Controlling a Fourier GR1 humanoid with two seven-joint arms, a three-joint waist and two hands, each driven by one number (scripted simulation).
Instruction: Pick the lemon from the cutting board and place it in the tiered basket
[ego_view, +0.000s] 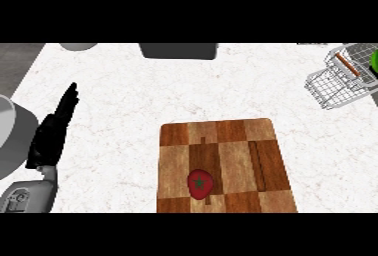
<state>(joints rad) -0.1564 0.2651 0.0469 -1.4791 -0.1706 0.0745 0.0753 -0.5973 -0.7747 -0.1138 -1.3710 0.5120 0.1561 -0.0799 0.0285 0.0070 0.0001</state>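
Left hand (52, 131) rests straight-fingered beside cutting board (225, 167) bearing a red fruit (200, 183); wire basket (341, 80) cut off.

Left hand (52, 134) at left edge, fingers straight, pointing up

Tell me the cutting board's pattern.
The cutting board is a checkerboard of light and dark brown wood, seen in the head view.

tiered basket (341, 80) cut by right edge, cutting board (225, 167) cropped below
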